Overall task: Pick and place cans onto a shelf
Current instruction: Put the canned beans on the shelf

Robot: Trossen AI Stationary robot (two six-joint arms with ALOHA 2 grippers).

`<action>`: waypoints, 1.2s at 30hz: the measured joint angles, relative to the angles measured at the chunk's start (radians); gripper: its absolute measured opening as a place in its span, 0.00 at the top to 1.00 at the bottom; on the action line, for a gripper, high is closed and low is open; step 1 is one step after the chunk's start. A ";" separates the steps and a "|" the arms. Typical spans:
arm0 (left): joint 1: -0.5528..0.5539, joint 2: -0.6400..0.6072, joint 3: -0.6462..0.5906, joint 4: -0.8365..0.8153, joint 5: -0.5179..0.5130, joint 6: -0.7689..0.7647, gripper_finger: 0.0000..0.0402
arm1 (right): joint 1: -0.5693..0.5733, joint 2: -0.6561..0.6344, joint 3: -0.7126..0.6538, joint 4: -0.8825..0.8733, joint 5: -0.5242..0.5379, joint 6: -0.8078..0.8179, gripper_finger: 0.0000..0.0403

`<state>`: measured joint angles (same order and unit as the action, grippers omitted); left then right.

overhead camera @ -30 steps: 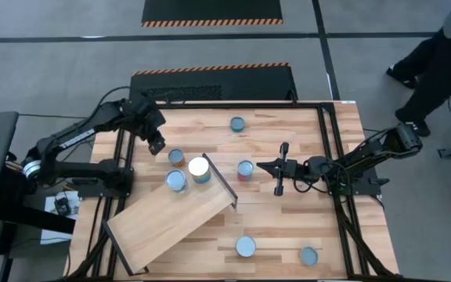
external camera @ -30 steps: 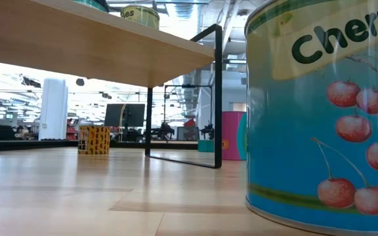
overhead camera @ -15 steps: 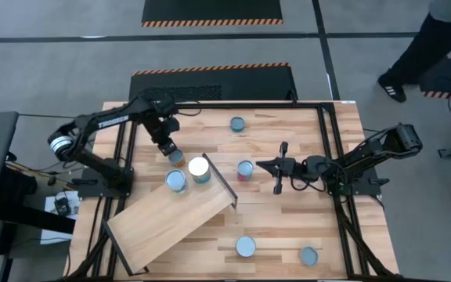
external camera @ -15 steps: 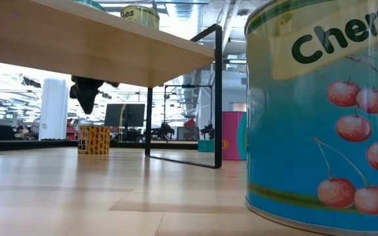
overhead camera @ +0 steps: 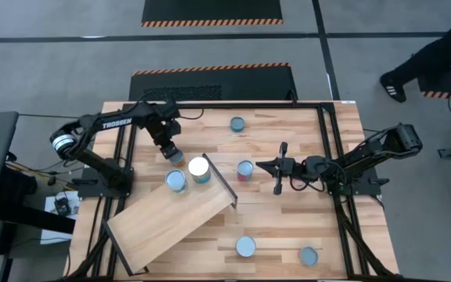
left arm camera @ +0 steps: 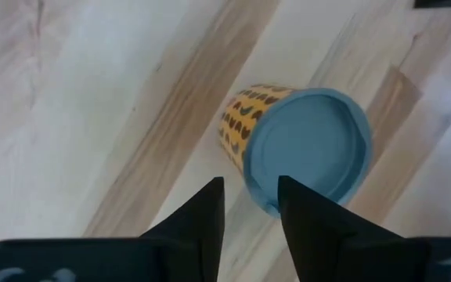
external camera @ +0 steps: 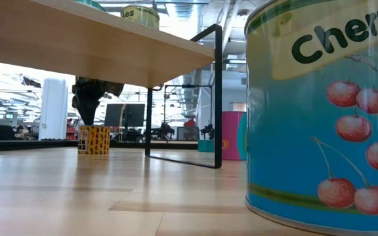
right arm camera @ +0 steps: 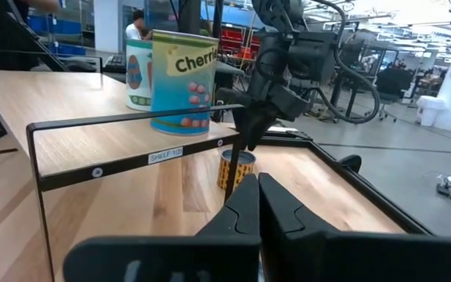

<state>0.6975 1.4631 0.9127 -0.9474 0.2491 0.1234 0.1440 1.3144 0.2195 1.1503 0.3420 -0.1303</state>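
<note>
Left pincer (overhead camera: 171, 148), fingers apart, hovers above an orange can (left arm camera: 304, 145) standing on the bench (overhead camera: 288, 219) beside the shelf (overhead camera: 171, 219); it should centre over the lid before descending.

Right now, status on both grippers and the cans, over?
Left gripper open above the orange can, not gripping. Right gripper shut, parked mid-table, empty. Two cans on the shelf. Nothing blocking.
</note>
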 joint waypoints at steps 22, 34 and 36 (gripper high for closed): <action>0.000 0.009 -0.034 0.049 -0.002 0.127 0.98 | 0.000 0.000 0.000 0.002 0.000 0.001 0.98; 0.051 -0.034 0.123 -0.056 -0.088 0.158 0.99 | 0.000 0.000 0.000 0.005 0.000 0.001 0.98; 0.060 -0.054 0.175 -0.107 -0.110 0.164 0.99 | 0.000 0.000 0.000 0.006 0.000 0.001 0.98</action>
<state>0.7580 1.4091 1.0873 -1.0547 0.1394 0.2874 0.1440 1.3144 0.2195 1.1564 0.3420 -0.1295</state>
